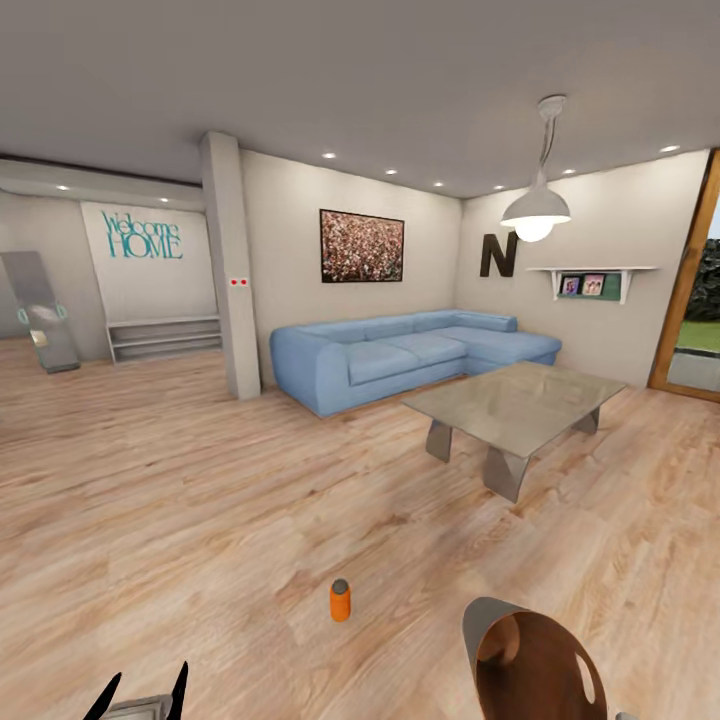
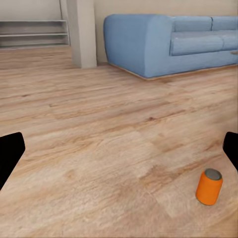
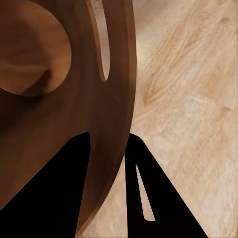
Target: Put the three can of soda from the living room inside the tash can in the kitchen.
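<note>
One orange can of soda [image 1: 340, 600] stands upright on the wood floor of the living room, just ahead of me. It also appears in the left wrist view, can [image 2: 209, 186], ahead of and off to one side of my left gripper [image 2: 119, 148]. That left gripper [image 1: 148, 685] is open and empty, low above the floor. My right gripper [image 3: 111, 144] is shut on the rim of the tash can [image 3: 49, 124], one finger inside the coppery brown wall and one outside. The tash can [image 1: 478, 630] hangs tilted at the lower right of the head view, to the right of the can.
A long light-blue sofa [image 1: 400, 355] and a glass-topped low table [image 1: 515, 405] stand farther ahead on the right. A square pillar [image 1: 232, 270] rises left of the sofa, with low shelves [image 1: 165, 338] behind it. Bare wood floor lies between me and the furniture.
</note>
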Controlling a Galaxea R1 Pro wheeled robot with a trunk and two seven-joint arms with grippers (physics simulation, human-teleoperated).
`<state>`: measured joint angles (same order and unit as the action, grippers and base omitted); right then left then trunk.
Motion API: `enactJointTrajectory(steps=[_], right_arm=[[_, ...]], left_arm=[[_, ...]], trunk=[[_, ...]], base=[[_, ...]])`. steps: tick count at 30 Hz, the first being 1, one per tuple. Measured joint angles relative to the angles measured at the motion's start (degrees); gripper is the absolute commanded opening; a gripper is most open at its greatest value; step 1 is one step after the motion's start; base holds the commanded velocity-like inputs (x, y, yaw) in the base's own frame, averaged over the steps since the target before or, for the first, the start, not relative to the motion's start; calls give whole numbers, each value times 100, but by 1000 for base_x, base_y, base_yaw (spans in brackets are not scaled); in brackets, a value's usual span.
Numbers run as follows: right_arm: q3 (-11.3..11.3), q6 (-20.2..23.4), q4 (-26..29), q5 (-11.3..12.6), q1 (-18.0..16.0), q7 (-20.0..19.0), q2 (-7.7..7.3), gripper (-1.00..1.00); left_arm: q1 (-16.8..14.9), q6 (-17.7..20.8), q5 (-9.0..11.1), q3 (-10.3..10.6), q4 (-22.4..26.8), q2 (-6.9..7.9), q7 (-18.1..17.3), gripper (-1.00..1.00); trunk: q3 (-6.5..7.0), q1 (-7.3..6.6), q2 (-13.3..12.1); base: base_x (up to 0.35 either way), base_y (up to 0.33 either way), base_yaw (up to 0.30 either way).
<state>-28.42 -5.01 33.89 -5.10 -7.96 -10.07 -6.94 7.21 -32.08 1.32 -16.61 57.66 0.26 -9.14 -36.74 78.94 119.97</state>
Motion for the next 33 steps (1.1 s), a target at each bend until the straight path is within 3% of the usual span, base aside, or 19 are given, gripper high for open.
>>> enactJointTrajectory(steps=[7,17,23,24,27,28,29,31,33], right_arm=[[-1,0,0,1,0,0,-5,-100],[13,19,-75,6,-5,-6,-17,-100],[64,70,-99,8,-36,-12,-46,-100],[109,79,-100,7,-43,-11,-45,-100],[438,199,-118,7,-73,20,-38,-100],[475,485,-103,13,-85,41,-47,-100],[518,722,-141,-21,-88,50,-53,-100],[589,1894,-101,-46,-154,22,-70,-100],[616,2404,-313,-48,-205,18,-73,-100]], left_arm=[[0,0,0,0,0,0,0,100],[-3,38,-17,0,-27,0,-12,100],[-8,376,-29,12,-7,-7,-16,100],[-14,503,-53,15,-1,-8,-17,100],[-87,1552,-307,19,-10,-10,-13,100],[-192,2163,-404,18,-27,-8,-5,100],[-276,2498,-440,19,-36,-5,-4,100],[-654,3692,-521,24,-148,6,-2,100],[-833,4132,-543,25,-234,10,-1,100]], trunk=[[1,0,0],[1,0,0],[1,0,0],[1,0,0],[1,0,0],[2,0,0],[1,0,-1],[2,0,-1],[1,0,0]], base=[[229,0,-2],[32,0,0],[187,0,0],[274,0,0],[298,0,0],[309,0,0],[313,0,0],[316,0,0],[314,0,0]])
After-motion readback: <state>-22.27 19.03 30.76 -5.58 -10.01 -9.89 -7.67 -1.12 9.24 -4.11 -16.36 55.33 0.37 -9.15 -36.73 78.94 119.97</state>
